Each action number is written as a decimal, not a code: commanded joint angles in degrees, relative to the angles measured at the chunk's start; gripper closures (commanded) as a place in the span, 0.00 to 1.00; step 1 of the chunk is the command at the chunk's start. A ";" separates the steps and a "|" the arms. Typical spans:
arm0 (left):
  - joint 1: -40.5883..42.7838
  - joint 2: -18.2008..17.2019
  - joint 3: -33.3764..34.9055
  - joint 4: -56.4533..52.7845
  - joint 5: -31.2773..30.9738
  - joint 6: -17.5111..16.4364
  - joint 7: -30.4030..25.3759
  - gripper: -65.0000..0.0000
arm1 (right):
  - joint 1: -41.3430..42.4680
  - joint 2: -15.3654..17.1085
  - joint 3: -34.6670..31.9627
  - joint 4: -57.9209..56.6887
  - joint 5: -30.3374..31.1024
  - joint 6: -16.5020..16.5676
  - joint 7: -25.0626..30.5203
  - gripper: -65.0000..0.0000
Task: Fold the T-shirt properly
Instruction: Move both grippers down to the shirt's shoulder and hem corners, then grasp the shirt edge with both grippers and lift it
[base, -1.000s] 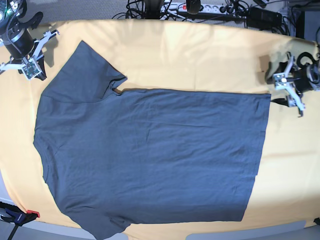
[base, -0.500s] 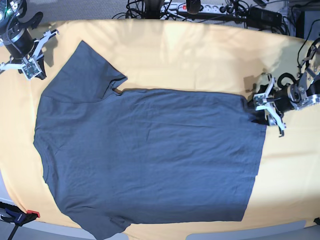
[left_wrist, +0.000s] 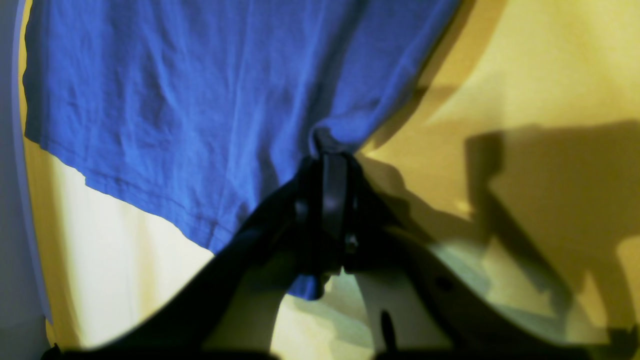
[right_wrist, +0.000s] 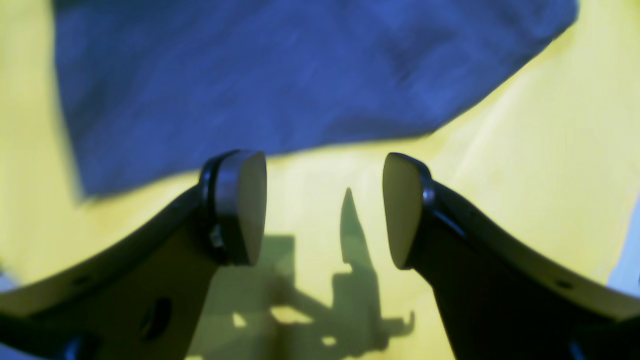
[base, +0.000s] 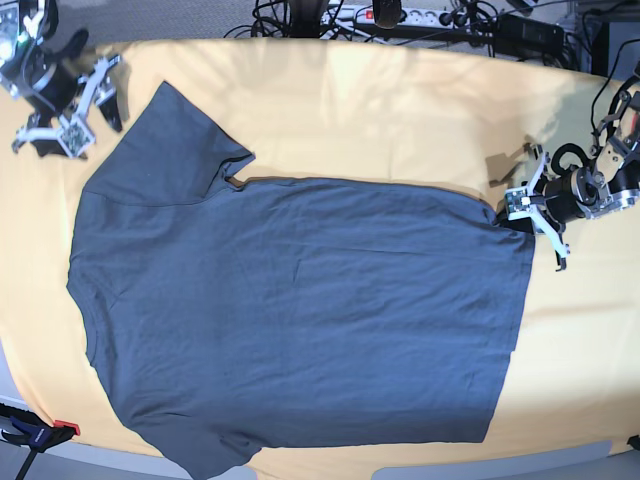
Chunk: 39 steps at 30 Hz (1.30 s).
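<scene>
Left gripper (base: 527, 210) pinching the T-shirt (base: 300, 310) hem corner.
Right gripper (right_wrist: 324, 210) is spread over bare yellow cloth (right_wrist: 525, 165); the sleeve edge lies just ahead of it.

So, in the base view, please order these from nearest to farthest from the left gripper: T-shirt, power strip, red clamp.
1. T-shirt: its hem corner is pinched in the left gripper.
2. Power strip: top edge, behind the table.
3. Red clamp: bottom-left corner, farthest.

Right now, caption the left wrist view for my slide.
Left end effector shut on the hem corner of the T-shirt, bunching the fabric above the yellow cloth.
</scene>
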 joint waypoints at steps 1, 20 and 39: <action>-0.79 -1.42 -0.44 0.09 0.76 -0.20 1.70 1.00 | 1.38 0.85 -0.33 -0.35 0.57 0.07 1.20 0.41; -0.79 -2.16 -0.44 0.09 0.72 -0.61 1.49 1.00 | 10.19 0.83 -11.23 -14.19 -8.52 -1.99 3.63 0.42; -0.81 -4.42 -0.44 3.08 -3.19 -0.63 1.51 1.00 | 13.66 2.29 -11.08 -8.81 -8.35 -3.37 -0.31 1.00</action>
